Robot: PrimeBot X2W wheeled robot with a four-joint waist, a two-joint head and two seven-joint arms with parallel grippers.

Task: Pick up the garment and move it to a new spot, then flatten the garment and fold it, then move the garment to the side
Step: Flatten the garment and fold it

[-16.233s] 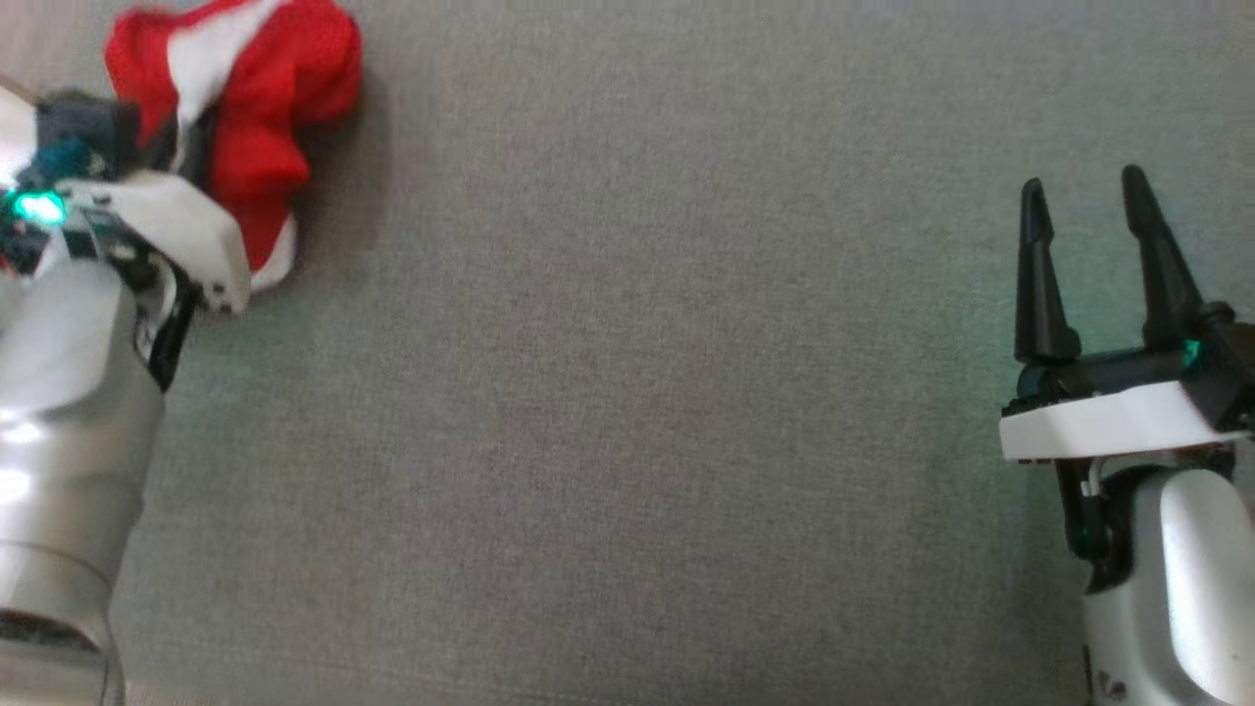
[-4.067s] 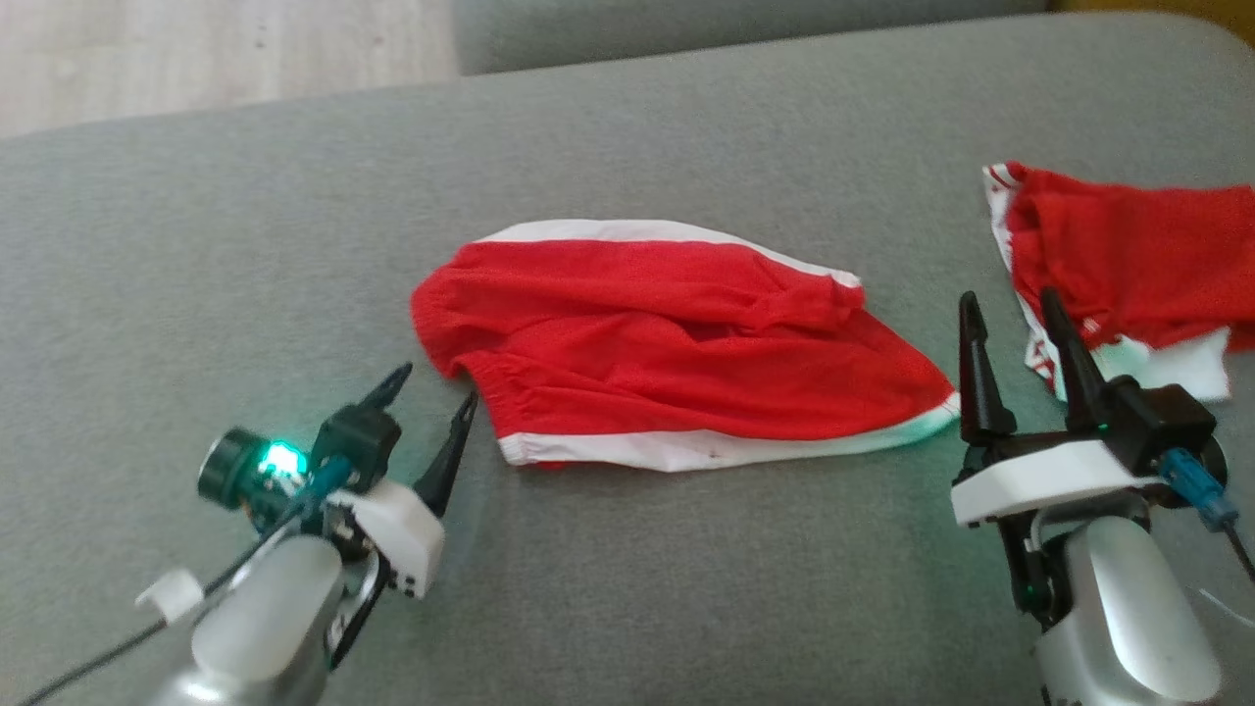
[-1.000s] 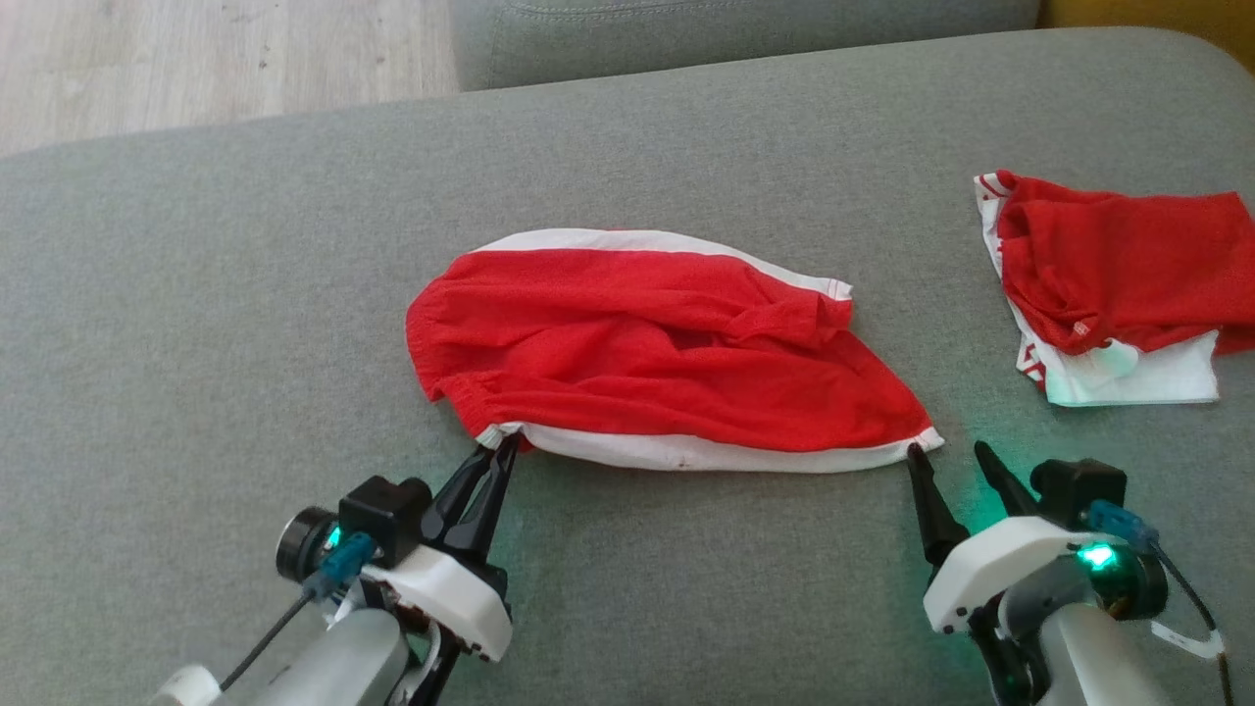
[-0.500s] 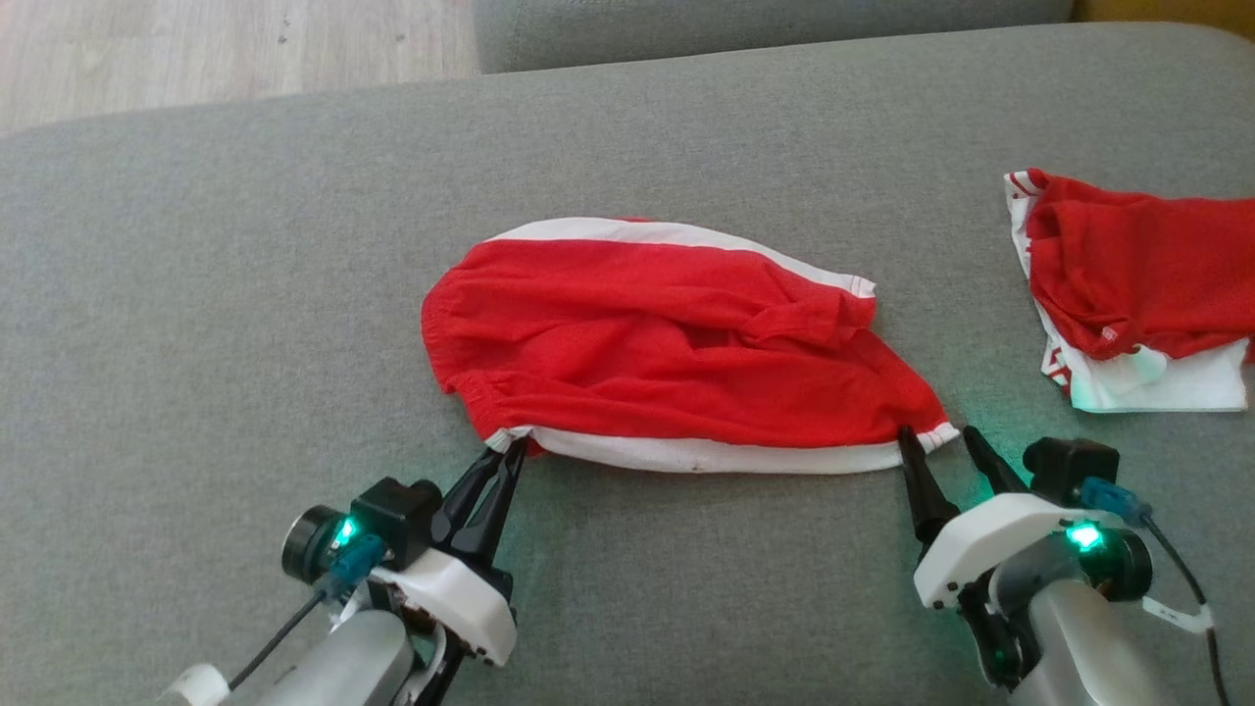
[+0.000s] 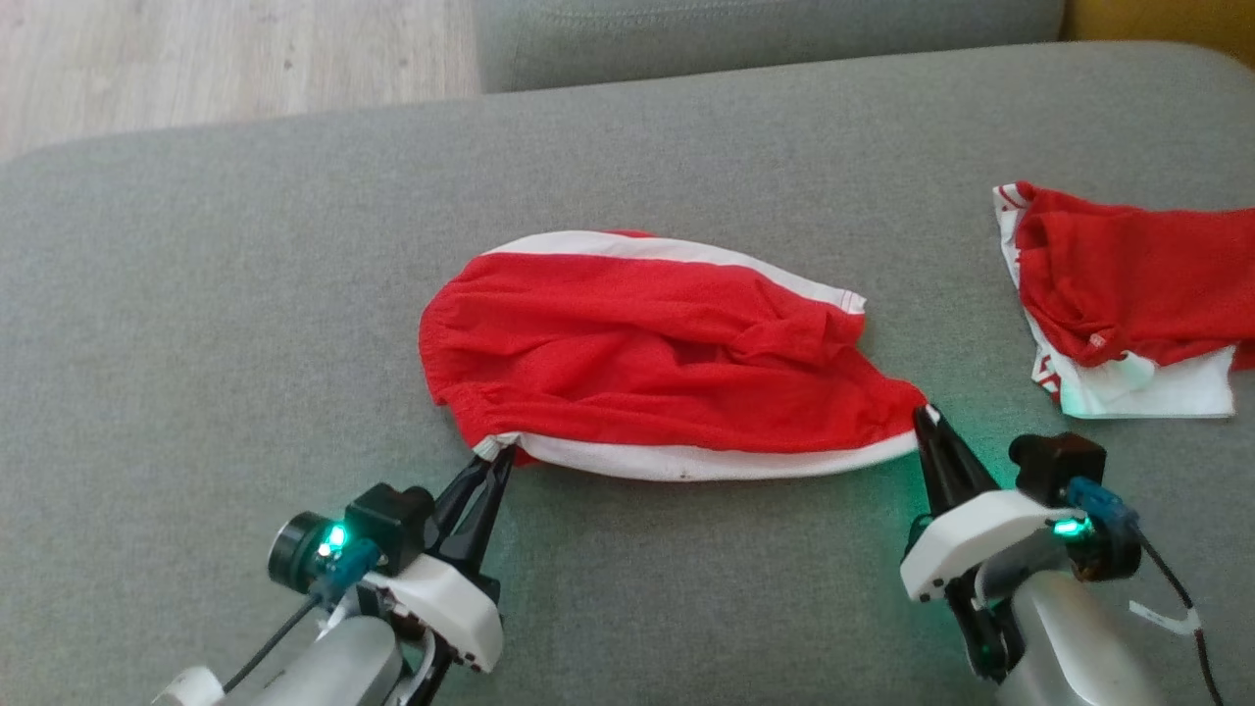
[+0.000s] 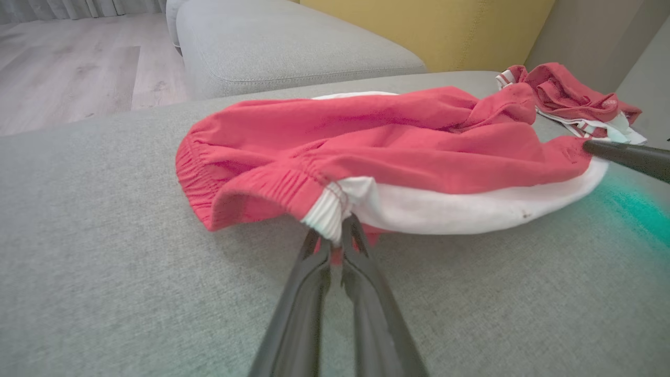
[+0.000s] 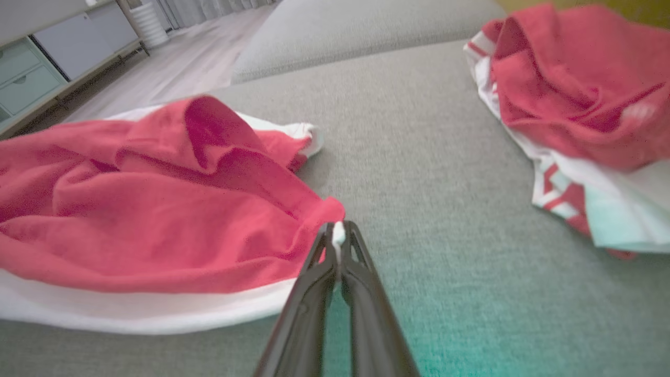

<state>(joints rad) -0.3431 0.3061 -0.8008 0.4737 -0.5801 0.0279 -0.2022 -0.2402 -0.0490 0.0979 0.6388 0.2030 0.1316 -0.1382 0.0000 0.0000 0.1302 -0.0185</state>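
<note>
Pinching garment's (image 6: pixel 398 152) white edge, left end effector (image 6: pixel 336 238)

Spread across the middle of the sofa seat (image 5: pixel 196 294): shorts (image 5: pixel 667 363), waistband (image 5: pixel 431 338) at the left end. At their near-left corner, left pincer (image 5: pixel 500 456), clamped on the waistband end; at their near-right corner, right pincer (image 5: pixel 924 414), clamped on the fabric edge. Well apart to the right, on the same seat: second garment (image 5: pixel 1128 284). Behind the seat, another cushion (image 5: pixel 765 39), floor (image 5: pixel 196 59) to its left.

Two red-and-white garments, the central garment (image 5: pixel 667 363) and the side garment (image 5: pixel 1128 284); two grippers, left gripper (image 5: pixel 498 455) and right gripper (image 5: pixel 924 414).
</note>
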